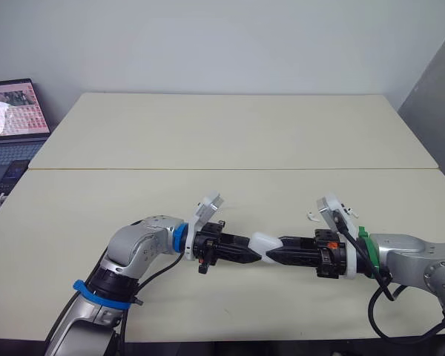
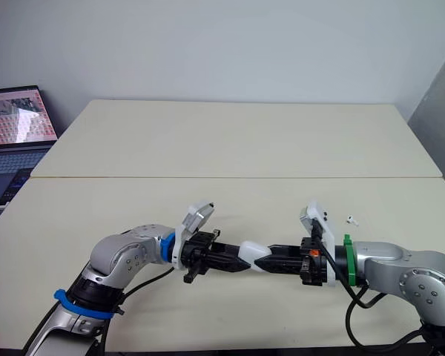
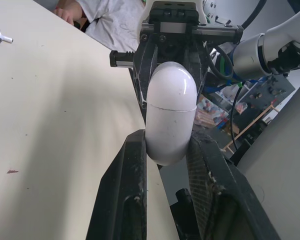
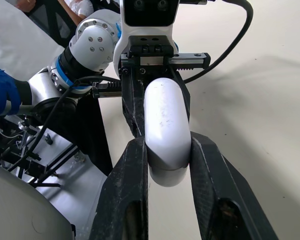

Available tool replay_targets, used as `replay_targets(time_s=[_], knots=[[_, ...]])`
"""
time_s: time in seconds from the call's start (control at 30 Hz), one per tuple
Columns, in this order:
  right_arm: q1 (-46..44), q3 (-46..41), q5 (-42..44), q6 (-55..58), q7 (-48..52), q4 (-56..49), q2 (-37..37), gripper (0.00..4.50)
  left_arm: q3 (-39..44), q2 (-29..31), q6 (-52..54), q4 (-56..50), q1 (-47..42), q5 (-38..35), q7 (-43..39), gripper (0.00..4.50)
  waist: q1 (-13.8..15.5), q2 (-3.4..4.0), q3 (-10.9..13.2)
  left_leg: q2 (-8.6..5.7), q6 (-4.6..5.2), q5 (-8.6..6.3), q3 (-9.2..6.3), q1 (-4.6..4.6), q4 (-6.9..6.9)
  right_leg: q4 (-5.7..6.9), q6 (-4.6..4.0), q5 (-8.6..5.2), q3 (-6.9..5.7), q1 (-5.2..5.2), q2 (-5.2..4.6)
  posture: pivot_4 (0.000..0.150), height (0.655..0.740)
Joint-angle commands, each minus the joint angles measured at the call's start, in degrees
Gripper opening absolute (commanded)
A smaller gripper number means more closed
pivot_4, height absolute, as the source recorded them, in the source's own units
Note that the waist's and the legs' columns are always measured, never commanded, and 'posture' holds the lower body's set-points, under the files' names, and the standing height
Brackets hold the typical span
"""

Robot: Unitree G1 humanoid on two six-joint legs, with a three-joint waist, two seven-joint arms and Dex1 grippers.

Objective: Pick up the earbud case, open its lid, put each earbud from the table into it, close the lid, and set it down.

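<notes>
As both jaws pinch it, earbud case (image 1: 264,242) lies left-to-right.

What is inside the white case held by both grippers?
The case has its lid shut, so its inside is hidden. The left gripper and right gripper clamp its two ends. An earbud lies outside, on the table.
</notes>
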Motion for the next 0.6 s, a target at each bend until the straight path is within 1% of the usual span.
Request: replay_targets(time_s=[0.03, 0.07, 0.13, 0.23, 0.6], knots=[[0.4, -0.3, -0.5, -0.2, -0.9, -1.0, 0.5, 0.73, 1.3, -0.9, 0.4, -1.2, -0.9, -0.8, 1.8, 0.76, 0.0, 0.00, 0.0, 0.00, 0.00, 0.00, 0.00, 0.00, 0.00, 0.00, 0.00, 0.00, 0.00, 0.00, 0.00, 0.150, 0.7400], [0.4, -0.4, -0.6, -0.2, -0.9, -1.0, 0.6, 0.73, 1.4, -1.0, 0.0, -1.2, -0.9, -0.7, 1.7, 0.76, 0.0, 0.00, 0.0, 0.00, 0.00, 0.00, 0.00, 0.00, 0.00, 0.00, 0.00, 0.00, 0.01, 0.00, 0.00, 0.150, 0.7400], [0.5, -0.4, -0.7, -0.2, -0.9, -1.1, 0.7, 0.73, 1.2, -0.9, -0.8, -1.3, -0.8, -0.7, 0.6, 1.48, 0.0, 0.00, 0.0, 0.00, 0.00, 0.00, 0.00, 0.00, 0.00, 0.00, 0.00, 0.00, 0.00, 0.00, 0.00, 0.150, 0.7400], [0.6, -0.5, -0.7, 0.0, -0.9, -1.2, 0.7, 0.73, 1.4, -1.1, -0.6, -1.2, -0.8, -1.0, 1.0, 2.26, 0.0, 0.00, 0.0, 0.00, 0.00, 0.00, 0.00, 0.00, 0.00, 0.00, 0.00, 0.00, 0.00, 0.00, 0.00, 0.150, 0.7400], [0.8, -0.4, 0.1, 0.3, -0.7, -1.5, 0.6, 0.73, 1.3, -0.8, -0.6, -1.7, -0.6, -1.3, 0.1, 2.26, 0.0, 0.00, 0.0, 0.00, 0.00, 0.00, 0.00, 0.00, 0.00, 0.00, 0.00, 0.00, 0.00, 0.00, 0.00, 0.150, 0.7400]])
